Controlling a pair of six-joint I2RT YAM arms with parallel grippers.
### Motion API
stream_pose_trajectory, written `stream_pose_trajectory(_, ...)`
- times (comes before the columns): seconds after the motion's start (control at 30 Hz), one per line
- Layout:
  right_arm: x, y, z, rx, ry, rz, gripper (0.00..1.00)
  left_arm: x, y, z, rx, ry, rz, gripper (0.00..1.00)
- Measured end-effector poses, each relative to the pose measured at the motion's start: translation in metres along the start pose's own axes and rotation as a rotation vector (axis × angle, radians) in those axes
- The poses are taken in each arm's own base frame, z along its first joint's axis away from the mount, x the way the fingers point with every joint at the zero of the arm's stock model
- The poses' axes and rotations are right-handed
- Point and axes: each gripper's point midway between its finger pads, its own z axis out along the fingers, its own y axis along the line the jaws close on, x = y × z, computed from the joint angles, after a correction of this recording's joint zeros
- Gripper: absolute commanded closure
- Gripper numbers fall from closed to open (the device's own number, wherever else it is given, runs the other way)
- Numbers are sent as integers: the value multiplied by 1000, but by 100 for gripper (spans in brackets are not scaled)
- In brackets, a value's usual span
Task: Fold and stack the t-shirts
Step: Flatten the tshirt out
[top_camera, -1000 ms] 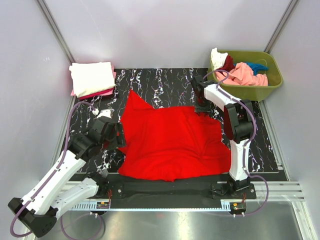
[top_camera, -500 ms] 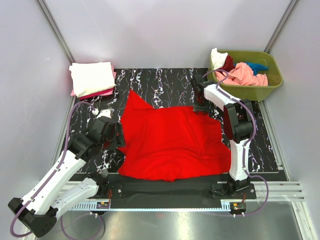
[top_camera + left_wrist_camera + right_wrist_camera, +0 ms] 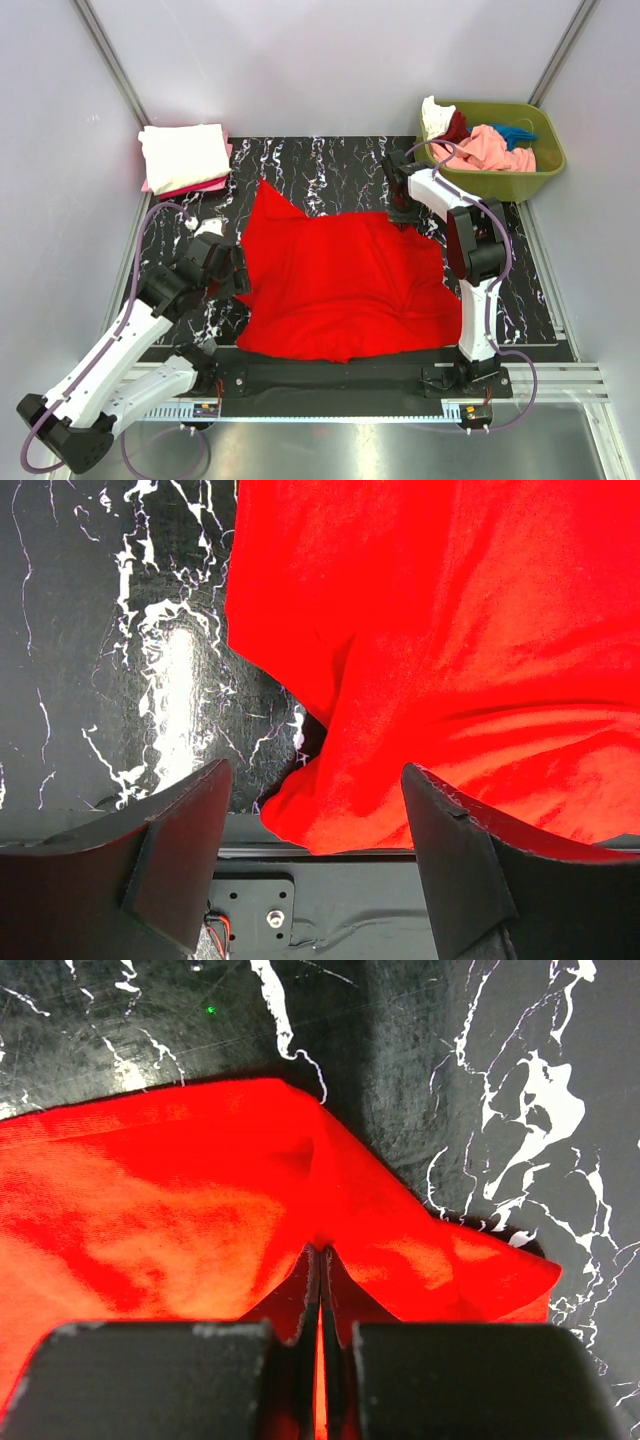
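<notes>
Almost nothing has moved since the earlier frames; only the right fingers (image 3: pixel 290 1310) have shifted slightly along the far edge of the bright red t-shirt (image 3: pixel 345 285), where they are clenched on a pinch of cloth. The shirt lies spread on the counter (image 3: pixel 330 160) between the arms. The left fingers (image 3: pixel 185 840) are spread apart, grasping nothing, above its near-left edge.

From above I can't see the right gripper's (image 3: pixel 401 214) fingertips; its own wrist covers them at the red shirt's (image 3: pixel 340 285) 1 o'clock corner. On the left wrist camera that shirt runs off at 12 and 3 o'clock. The white shirt (image 3: pixel 183 152) at 10 o'clock hides nearly all of the pink shirt (image 3: pixel 147 184) beneath.
</notes>
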Motion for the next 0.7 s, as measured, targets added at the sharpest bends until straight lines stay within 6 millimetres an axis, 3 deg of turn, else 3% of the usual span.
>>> stream_pose_trajectory(0.27,-2,-3,-6,-7,-7,10,100,1,2,1,-9,1,1,27)
stream_pose_trajectory(0.4,-10,-3,-39,-63,-53,28,100,-2,1,7,-19,4,-5,26)
stream_pose_trajectory(0.5,-15,1,-79,-166,-118,60,100,-11,-5,18,-34,21,1,27)
stream_pose_trajectory(0.63,2,11,-120,-349,-158,105,100,-45,-23,48,-33,49,-21,34)
stream_pose_trajectory(0.7,21,19,-126,-453,-154,138,100,-66,-30,68,-26,57,-45,37)
